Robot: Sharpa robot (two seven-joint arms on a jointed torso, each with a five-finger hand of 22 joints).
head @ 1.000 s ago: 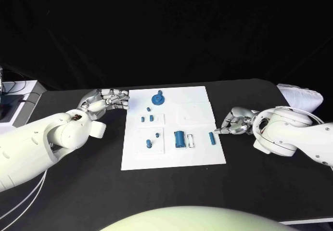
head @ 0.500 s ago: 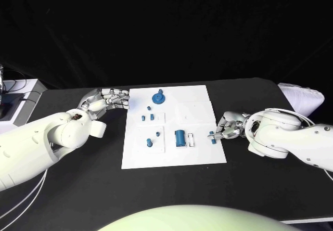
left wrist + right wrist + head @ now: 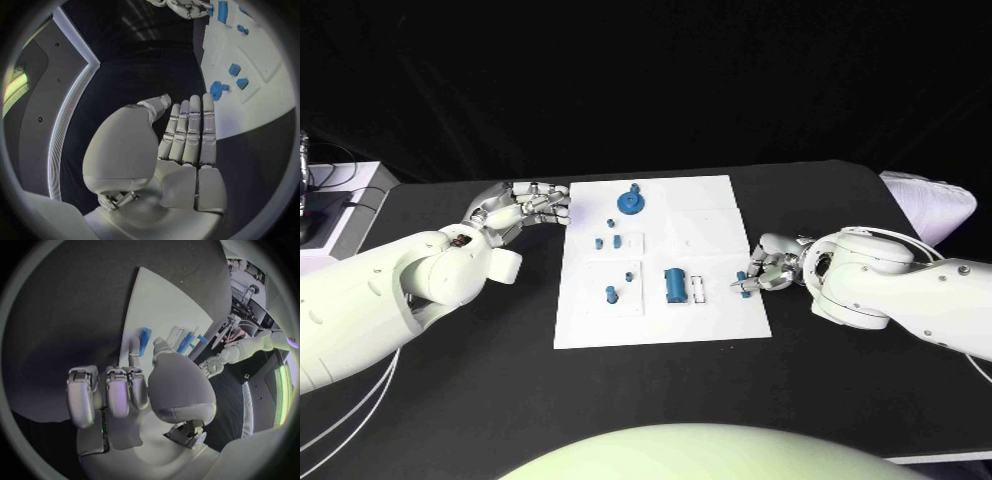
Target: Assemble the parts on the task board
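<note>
The right hand (image 3: pixel 769 270), fingers curled together, touches a small blue part (image 3: pixel 741 285) at the task board's (image 3: pixel 704 325) 3 o'clock edge; actual grip unclear. The left hand (image 3: pixel 524 207) hovers still, fingers together, at 10 o'clock.

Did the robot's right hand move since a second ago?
Yes. The right hand has slid in over the right edge of the task board, and its fingers now reach the small blue part there.
</note>
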